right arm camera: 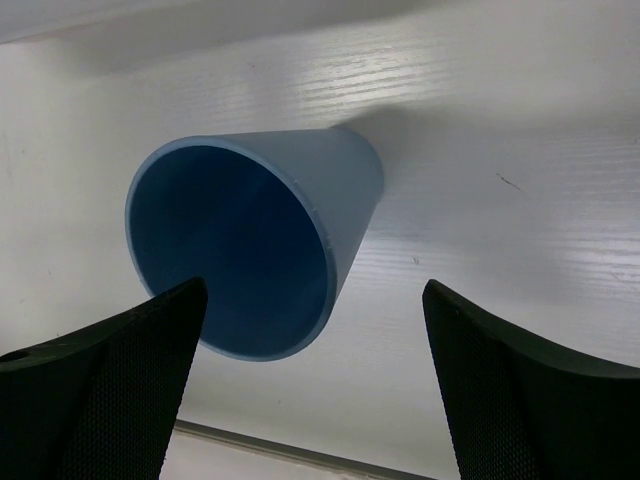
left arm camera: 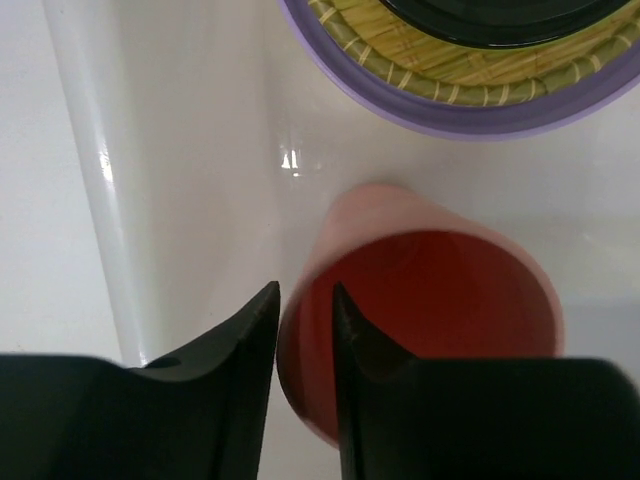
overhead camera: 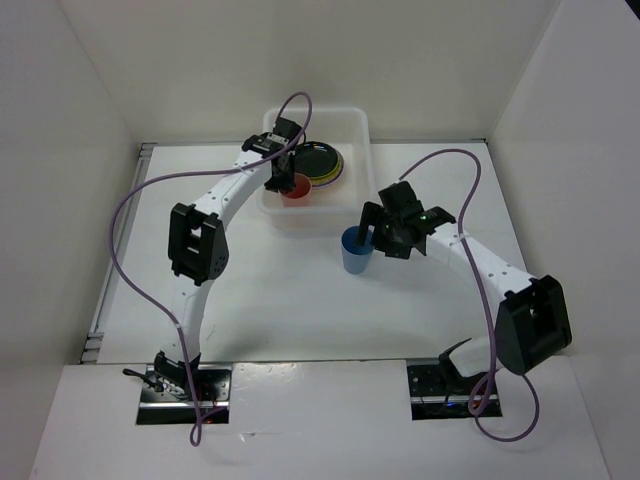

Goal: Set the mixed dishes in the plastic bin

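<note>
**A:** Where is the red cup now?

**B:** The red cup (left arm camera: 430,300) stands upright inside the plastic bin (overhead camera: 355,125), on its floor near the front left corner. It is just beside the stack of plates.

**A:** Which plates do you see there?

**B:** The black plate (overhead camera: 315,158) lies on top. Under it is the woven tan plate (left arm camera: 400,50), and the lilac plate (left arm camera: 420,110) shows its rim below that one. The other rims I cannot name with certainty.

**A:** And the left gripper?

**B:** The left gripper (left arm camera: 305,290) is at the rim of the red cup. One finger is outside the wall and the other inside, so the wall passes between them. The gap is narrow, and I cannot tell if the fingers press on the wall.

**A:** What about the blue cup?

**B:** The blue cup (overhead camera: 355,250) stands upright on the table (overhead camera: 280,300), outside the bin, near its front right corner. The right gripper (right arm camera: 312,290) is at the cup with its fingers spread wide. In the wrist view only one side of the cup is between them, and neither finger squeezes it.
</note>
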`<move>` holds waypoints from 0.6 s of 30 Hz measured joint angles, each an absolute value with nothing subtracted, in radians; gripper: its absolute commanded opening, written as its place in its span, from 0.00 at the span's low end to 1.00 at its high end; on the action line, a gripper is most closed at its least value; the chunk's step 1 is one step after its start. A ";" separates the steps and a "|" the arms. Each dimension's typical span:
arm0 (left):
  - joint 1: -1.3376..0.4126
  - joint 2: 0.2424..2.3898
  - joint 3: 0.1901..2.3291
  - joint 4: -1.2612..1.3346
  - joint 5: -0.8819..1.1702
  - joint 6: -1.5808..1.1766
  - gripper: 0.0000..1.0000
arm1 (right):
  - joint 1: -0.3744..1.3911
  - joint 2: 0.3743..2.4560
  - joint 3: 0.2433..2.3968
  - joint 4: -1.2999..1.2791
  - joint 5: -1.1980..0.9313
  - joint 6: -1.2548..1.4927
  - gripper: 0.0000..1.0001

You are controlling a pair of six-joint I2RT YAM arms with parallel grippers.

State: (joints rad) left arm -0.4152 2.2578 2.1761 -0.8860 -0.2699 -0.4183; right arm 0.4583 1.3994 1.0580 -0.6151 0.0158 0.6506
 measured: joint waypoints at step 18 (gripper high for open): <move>-0.408 2.213 2.308 -0.966 -0.284 -0.418 0.99 | 0.509 1.486 1.074 -0.607 0.117 0.688 0.78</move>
